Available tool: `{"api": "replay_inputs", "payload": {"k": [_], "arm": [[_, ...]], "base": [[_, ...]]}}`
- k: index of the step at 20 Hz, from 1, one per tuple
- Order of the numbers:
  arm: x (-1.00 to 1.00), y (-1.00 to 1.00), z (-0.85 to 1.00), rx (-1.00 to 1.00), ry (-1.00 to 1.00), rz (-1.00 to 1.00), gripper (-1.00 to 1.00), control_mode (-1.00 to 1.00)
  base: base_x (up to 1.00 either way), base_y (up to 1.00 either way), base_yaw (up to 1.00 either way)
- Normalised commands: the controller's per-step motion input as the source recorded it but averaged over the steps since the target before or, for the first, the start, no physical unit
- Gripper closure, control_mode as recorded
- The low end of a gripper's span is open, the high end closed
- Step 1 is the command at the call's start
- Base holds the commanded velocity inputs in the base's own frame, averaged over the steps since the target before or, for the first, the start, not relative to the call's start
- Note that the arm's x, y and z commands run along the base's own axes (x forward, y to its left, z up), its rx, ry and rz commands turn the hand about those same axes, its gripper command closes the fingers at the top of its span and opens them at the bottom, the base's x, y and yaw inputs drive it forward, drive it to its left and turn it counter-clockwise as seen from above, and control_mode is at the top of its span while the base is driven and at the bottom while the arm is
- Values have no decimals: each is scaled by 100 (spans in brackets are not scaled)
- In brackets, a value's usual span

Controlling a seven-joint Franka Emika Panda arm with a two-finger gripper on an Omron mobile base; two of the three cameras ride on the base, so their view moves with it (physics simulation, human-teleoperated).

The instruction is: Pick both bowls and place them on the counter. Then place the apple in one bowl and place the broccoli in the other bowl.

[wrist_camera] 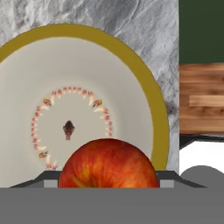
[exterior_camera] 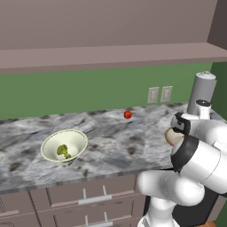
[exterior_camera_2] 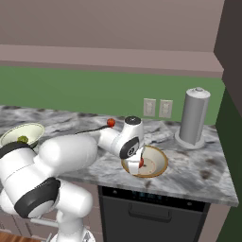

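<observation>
Apple [wrist_camera: 108, 164] over tan bowl [wrist_camera: 144, 74], canister [exterior_camera_2: 194, 116] nearby

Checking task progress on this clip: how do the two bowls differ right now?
The cream-white bowl is deep, with a pale rim, and already holds the broccoli; the tan bowl is wide and shallow, with a brownish-gold rim, and its floor is bare. The gripper holds the apple above the tan bowl; nothing hangs over the cream-white bowl. Both bowls stand upright on the counter.

The arm bends forward and low, its claw [exterior_camera_2: 140, 163] pointing downward with the jaws clamped on something.
</observation>
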Motion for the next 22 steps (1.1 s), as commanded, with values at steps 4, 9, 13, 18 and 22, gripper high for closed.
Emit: {"api": "replay_inputs", "payload": {"k": [4,9,13,18,22], "arm": [[13,-2,-22,2,1,0,100,-100],[18,-11,-13,5,0,2,100,-100],[20,-6,-12,4,1,3,-100,-100],[19,-7,-9,3,3,4,-100,-100],[0,-7,3,1,3,0,-100,-100]], "base": [[0,0,0],[0,0,0],[0,0,0],[0,0,0],[0,0,0]]}}
